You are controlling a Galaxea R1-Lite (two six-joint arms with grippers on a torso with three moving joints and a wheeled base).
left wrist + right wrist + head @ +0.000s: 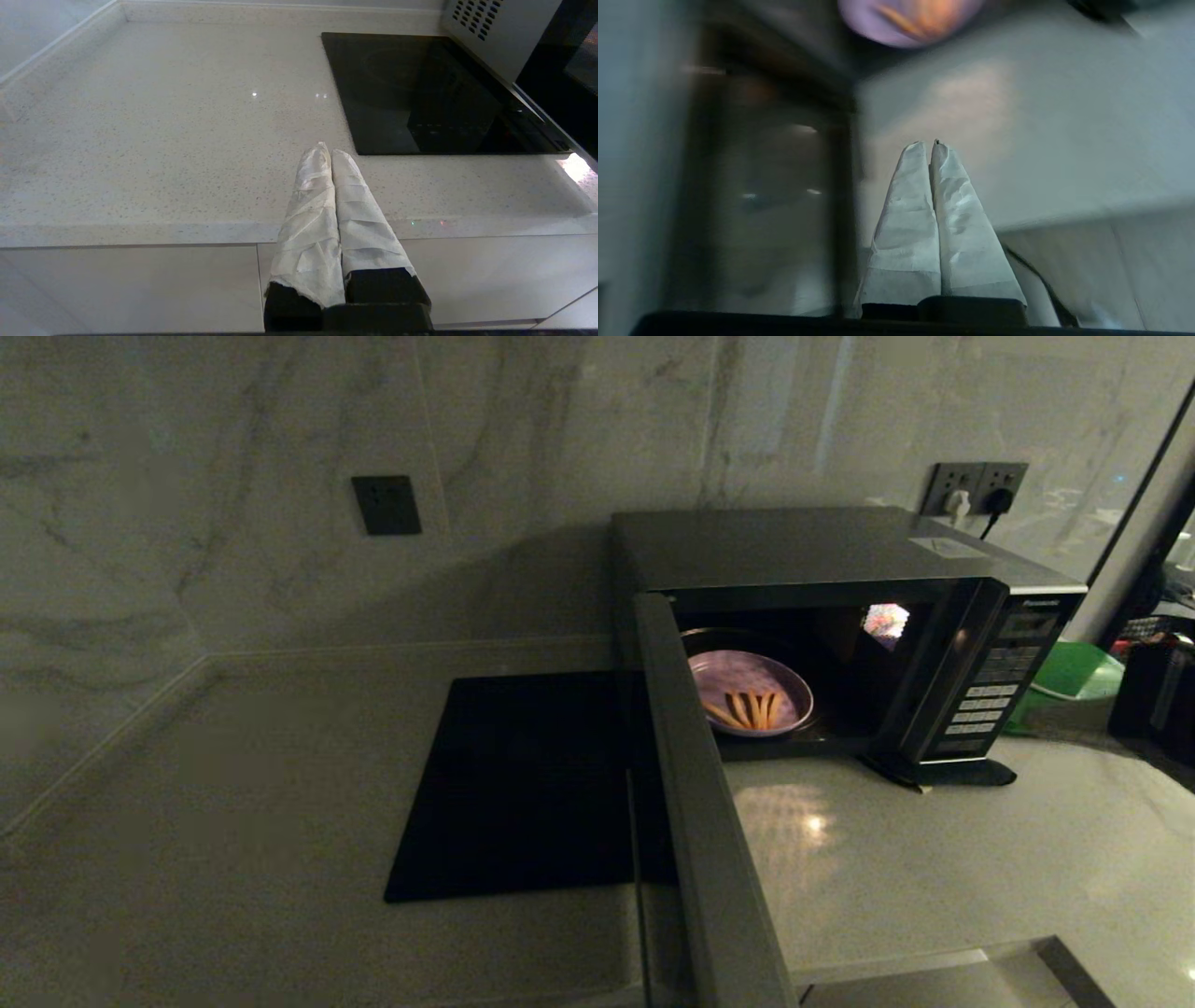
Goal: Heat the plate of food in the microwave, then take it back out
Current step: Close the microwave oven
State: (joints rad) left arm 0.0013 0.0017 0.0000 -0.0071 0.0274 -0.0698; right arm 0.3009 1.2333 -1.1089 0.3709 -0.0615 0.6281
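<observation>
With the microwave (840, 616) door swung wide toward the near side, the plate of food (750, 693) sits inside the cavity, ready for heating. Right gripper (930, 144) is closed and empty over the counter (934, 859) near the door, likely to push it; left gripper (327, 151) is parked closed, just off the cooktop's front-left corner.

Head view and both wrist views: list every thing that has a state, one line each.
microwave: door swung wide open, cavity lit.
plate of food: inside the cavity, food sticks on it.
cooktop: bare, dark.
wall socket: two plugs in.
left tool: shut, empty, above the counter edge.
right tool: shut, empty, outside the open microwave.
</observation>
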